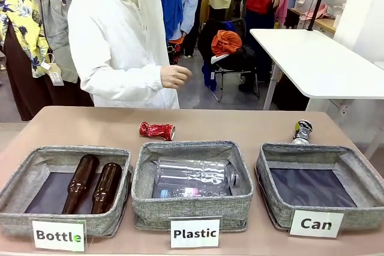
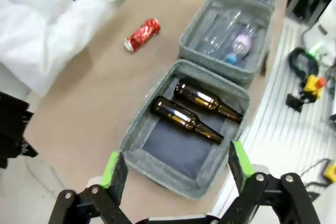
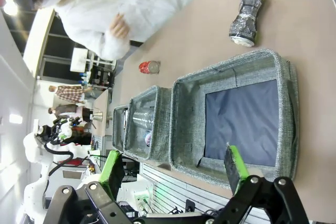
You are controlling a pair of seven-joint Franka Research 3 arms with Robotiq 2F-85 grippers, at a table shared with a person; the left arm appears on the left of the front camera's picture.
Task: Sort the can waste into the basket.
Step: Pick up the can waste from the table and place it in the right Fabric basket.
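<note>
A crushed red can (image 1: 157, 130) lies on the table behind the middle basket; I also see this red can (image 2: 142, 34) in the left wrist view and the red can (image 3: 149, 67) in the right wrist view. A crushed black can (image 1: 302, 131) with silver ends lies behind the "Can" basket (image 1: 273, 181), whose dark floor is bare. The black can (image 3: 247, 16) lies beyond that basket (image 3: 286, 108) in the right wrist view. My left gripper (image 2: 176, 171) hangs open off to the left of the "Bottle" basket (image 2: 134, 135). My right gripper (image 3: 176, 169) hangs open off to the side of the "Can" basket.
The "Bottle" basket (image 1: 18, 187) at left holds two brown glass bottles (image 1: 93, 187). The "Plastic" basket (image 1: 141, 184) in the middle holds clear plastic bottles (image 1: 192, 178). A person in a white jacket stands at the far side, one hand (image 1: 175, 77) held above the table's far edge.
</note>
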